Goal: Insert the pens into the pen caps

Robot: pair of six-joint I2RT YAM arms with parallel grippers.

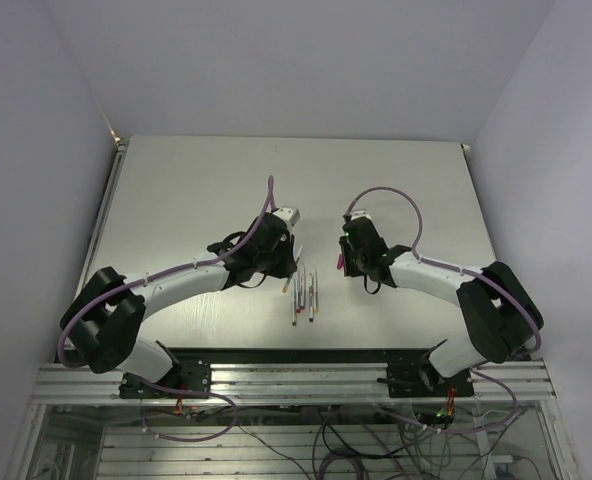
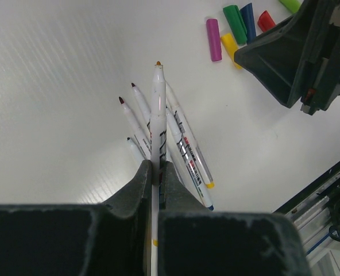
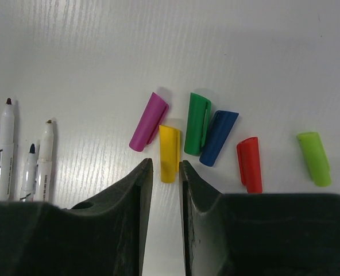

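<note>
1. Plain pale walls [image 1: 276, 60] close in a white counter [image 1: 176, 200]. A metal rail frame [image 1: 296, 382] runs along the counter's near edge, where both arms are bolted.
2. The left gripper [image 2: 157, 168] is clamped on a held pen [image 2: 157, 103], with its fingers pressed against the barrel. The pen juts straight out ahead of the fingertips, and its orange-brown tip is raised off the counter.
3. Five loose pens [image 2: 187, 150] lie on the counter beneath and just beyond that gripper. They are bunched side by side, some of them touching.
4. The right gripper [image 3: 166, 167] has its fingers a narrow gap apart. The yellow cap [image 3: 169, 144] lies flat straight ahead, with its near end showing in that gap. I cannot tell whether either finger touches it.
5. The purple cap [image 3: 148, 121] lies ahead and to the left of this gripper, just beside the yellow one. Ahead and to the right, the green cap [image 3: 196, 123] and the blue cap [image 3: 219, 137] lie against each other. The red cap [image 3: 250, 164] is further right, and the light green cap [image 3: 315, 158] is furthest right, lying apart.
</note>
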